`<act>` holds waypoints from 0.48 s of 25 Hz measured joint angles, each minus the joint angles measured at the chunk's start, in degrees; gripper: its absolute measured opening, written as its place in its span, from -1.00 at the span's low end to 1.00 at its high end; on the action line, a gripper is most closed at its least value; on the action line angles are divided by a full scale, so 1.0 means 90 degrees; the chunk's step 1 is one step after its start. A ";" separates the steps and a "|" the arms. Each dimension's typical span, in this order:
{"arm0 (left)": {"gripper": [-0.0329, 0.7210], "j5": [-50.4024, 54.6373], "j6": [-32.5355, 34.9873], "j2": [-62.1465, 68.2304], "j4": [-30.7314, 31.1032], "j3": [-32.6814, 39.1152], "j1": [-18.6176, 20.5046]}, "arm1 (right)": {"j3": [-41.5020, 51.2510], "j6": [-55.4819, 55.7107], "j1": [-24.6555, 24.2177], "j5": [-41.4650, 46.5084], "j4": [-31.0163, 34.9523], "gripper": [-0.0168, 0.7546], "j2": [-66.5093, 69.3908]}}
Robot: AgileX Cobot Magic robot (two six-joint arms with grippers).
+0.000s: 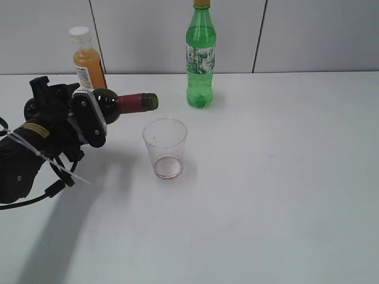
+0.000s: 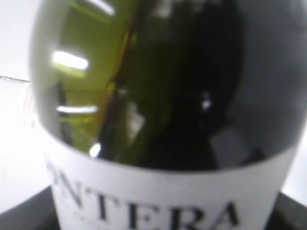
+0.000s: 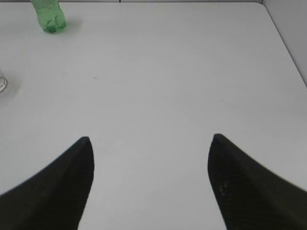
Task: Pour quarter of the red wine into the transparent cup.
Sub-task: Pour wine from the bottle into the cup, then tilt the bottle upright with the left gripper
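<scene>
My left gripper [image 1: 89,118] is shut on the small dark wine bottle [image 1: 127,102] and holds it about level above the table. Its dark red foil neck points right, with the mouth just up and left of the transparent cup [image 1: 165,148]. The cup stands upright on the table, with a thin trace of red at its bottom. In the left wrist view the bottle [image 2: 163,96] fills the frame, its white label low. My right gripper [image 3: 151,141] is open and empty over bare table; the cup's edge [image 3: 2,84] shows at the far left.
An orange juice bottle [image 1: 87,59] with a white cap stands behind my left gripper. A tall green plastic bottle [image 1: 201,56] stands at the back centre, also in the right wrist view [image 3: 48,17]. The white table [image 1: 266,195] reaches a grey wall behind.
</scene>
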 joint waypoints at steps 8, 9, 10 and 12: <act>0.55 0.0000 0.0255 0.0000 0.0000 0.0000 0.0000 | 0.0000 0.0000 0.0000 0.0000 0.0000 0.58 0.0000; 0.55 0.0000 0.0268 0.0000 0.0000 0.0000 0.0000 | 0.0000 0.0000 0.0000 0.0000 0.0000 0.58 0.0000; 0.55 0.0000 0.0303 0.0000 0.0000 0.0000 0.0000 | 0.0000 0.0000 0.0000 0.0000 0.0000 0.58 0.0000; 0.55 0.0000 0.0406 0.0000 0.0000 0.0000 0.0000 | 0.0000 0.0000 0.0000 0.0000 0.0000 0.58 0.0000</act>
